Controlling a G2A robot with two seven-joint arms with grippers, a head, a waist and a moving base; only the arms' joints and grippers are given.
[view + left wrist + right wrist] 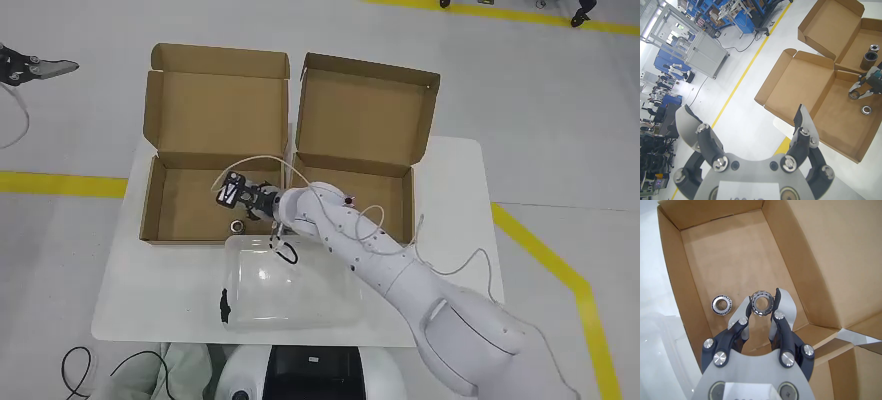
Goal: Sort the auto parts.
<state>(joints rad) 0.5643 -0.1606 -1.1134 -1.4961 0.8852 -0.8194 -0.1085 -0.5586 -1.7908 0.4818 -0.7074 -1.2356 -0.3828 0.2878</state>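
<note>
My right gripper (pixel 762 302) is shut on a steel roller bearing (pixel 762 312), holding it low inside the left cardboard box (pixel 738 256). A second bearing (pixel 722 304) lies flat on that box's floor just beside it. In the top view the right gripper (pixel 232 192) sits over the box's near right part, with the loose bearing (pixel 232 226) by the front wall. The left wrist view shows the right gripper (pixel 860 93) around its bearing (pixel 853 95). My left gripper (pixel 742 113) is open with nothing in it, out over the floor beyond the table's left side (pixel 40 68).
The right cardboard box (pixel 350 190) holds a dark metal sleeve (pixel 870 60), standing upright, and a smaller bright silver ring-shaped part. Both boxes have raised lids at the back. A clear plastic bin (pixel 290 285) stands at the table's front, under the right arm.
</note>
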